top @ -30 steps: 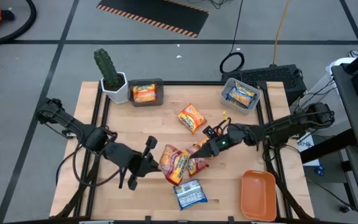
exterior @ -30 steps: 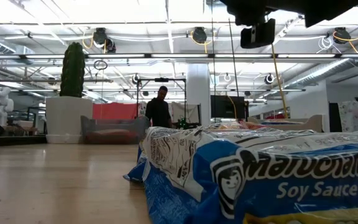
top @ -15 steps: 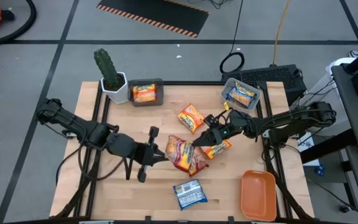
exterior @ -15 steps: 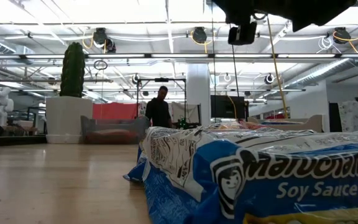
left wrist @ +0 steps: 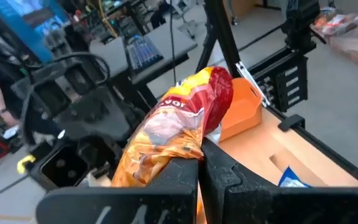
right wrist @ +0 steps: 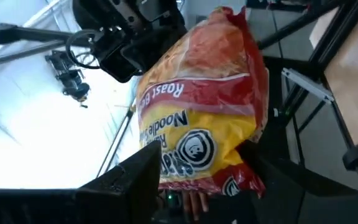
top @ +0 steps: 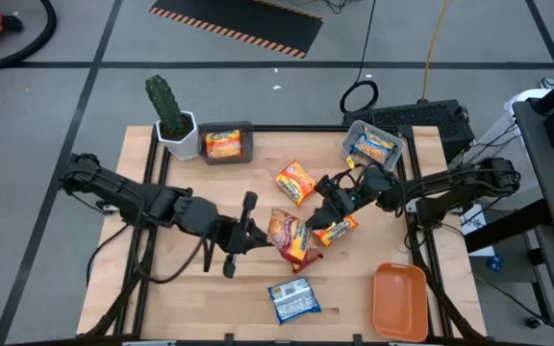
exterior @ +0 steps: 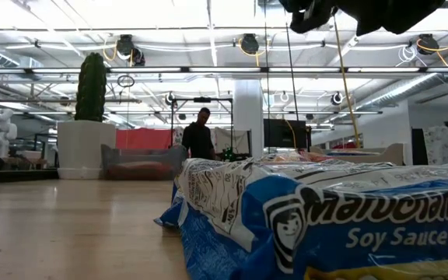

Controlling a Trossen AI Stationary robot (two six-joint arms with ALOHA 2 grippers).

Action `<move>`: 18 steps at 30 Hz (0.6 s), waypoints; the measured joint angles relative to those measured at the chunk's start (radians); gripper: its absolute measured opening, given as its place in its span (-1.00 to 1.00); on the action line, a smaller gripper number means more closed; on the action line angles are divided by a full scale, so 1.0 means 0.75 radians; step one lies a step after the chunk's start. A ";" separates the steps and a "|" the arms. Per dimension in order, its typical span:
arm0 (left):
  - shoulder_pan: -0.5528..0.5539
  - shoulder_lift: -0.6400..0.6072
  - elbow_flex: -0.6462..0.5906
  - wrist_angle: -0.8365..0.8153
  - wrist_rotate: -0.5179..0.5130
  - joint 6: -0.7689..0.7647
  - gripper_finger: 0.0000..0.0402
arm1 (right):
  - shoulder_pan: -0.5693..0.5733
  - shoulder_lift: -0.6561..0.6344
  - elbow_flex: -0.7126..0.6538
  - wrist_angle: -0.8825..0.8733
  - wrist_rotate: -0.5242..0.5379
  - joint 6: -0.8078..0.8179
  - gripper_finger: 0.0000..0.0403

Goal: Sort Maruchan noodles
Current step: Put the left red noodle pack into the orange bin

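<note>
Two packets already sit in bins on the high view: an orange one in the grey bin (top: 225, 143), a blue one in the clear bin (top: 373, 145); several lie loose on the counter (top: 200, 279), so sorting looks under halfway. Left claw (top: 258, 236) is clamped on a red-brown packet (top: 291, 238) at centre. Right claw (top: 323, 219) is at the same packet (top: 333, 231).

Low view: a blue soy-sauce packet (exterior: 325, 225) fills the foreground.

Wrist views: the packet hangs between the claws, lifted off the counter.

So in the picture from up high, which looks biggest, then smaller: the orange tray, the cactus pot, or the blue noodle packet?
1. Orange tray, clearly biggest.
2 and 3. Blue noodle packet and cactus pot look about alike from above; the pot also stands taller, nearer the camera, so I won't rank them.
</note>
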 joint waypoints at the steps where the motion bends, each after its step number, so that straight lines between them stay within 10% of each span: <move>1: 0.005 0.012 0.000 0.001 0.008 0.005 -0.99 | 0.002 0.000 0.000 -0.002 -0.029 0.004 0.03; 18: 0.024 0.057 -0.003 0.251 0.046 0.004 -0.99 | -0.018 0.001 -0.052 0.104 -0.108 -0.012 0.03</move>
